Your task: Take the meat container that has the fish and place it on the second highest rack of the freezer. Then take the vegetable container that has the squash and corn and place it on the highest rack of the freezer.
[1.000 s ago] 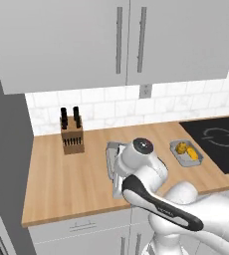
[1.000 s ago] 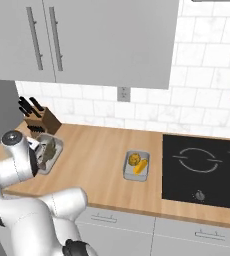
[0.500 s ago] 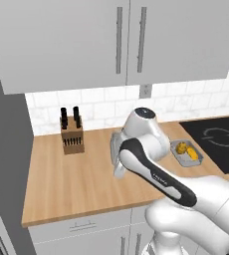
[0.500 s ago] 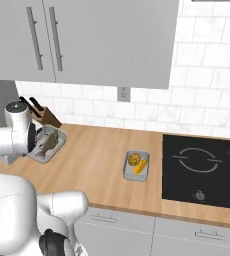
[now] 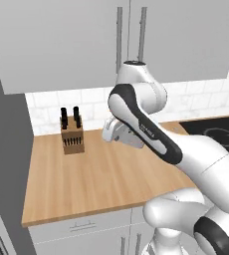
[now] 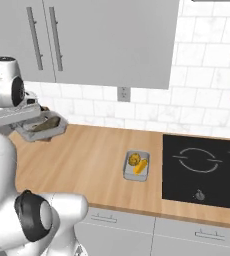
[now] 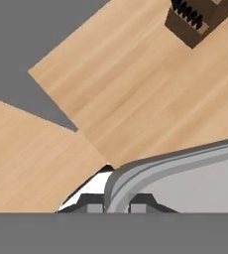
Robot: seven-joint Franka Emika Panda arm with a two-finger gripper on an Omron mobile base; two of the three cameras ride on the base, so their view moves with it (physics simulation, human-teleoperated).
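First step in hand: fingers (image 7: pixel 117 204) pinched on the rim of the fish container (image 6: pixel 41 126), held up clear above the worktop (image 5: pixel 101 179), left of the squash-and-corn container (image 6: pixel 137 165). Next: probably carry to the freezer's second-highest rack, kept level. Farther back, knife block (image 5: pixel 71 133) against the wall.

Knife block (image 5: pixel 72 134) on wooden counter (image 5: pixel 86 184), stovetop (image 6: pixel 202 170) beside
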